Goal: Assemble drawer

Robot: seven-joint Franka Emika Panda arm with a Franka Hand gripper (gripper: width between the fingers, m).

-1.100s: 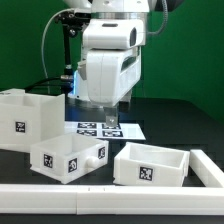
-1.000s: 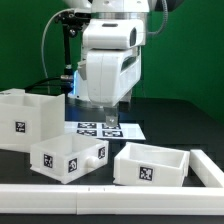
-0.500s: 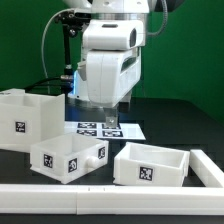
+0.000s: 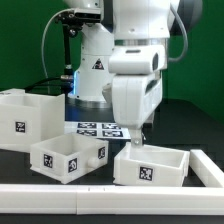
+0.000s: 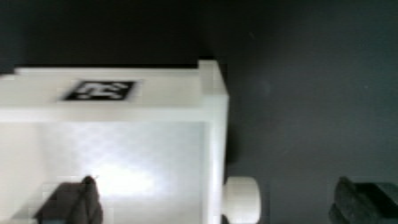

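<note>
The drawer's large box housing (image 4: 25, 118) stands at the exterior view's left. One knobbed tray (image 4: 62, 158) sits in front of it. The second tray (image 4: 150, 165) sits to the exterior view's right, and also shows in the wrist view (image 5: 116, 120) with its tag and round knob (image 5: 244, 197). My gripper (image 4: 138, 144) hangs just above this tray's far wall. It is open and holds nothing. In the wrist view the gripper (image 5: 221, 205) straddles the knobbed wall, with one finger (image 5: 71, 203) over the tray's inside and the other outside, beyond the knob.
The marker board (image 4: 100, 128) lies flat behind the trays. A long white bar (image 4: 100, 199) runs along the front, with a raised white piece (image 4: 208, 166) at the exterior view's right. The robot base stands behind.
The arm has swung from above the marker board to the exterior view's right and forward, and now sits over the right tray. The parts have not moved.
</note>
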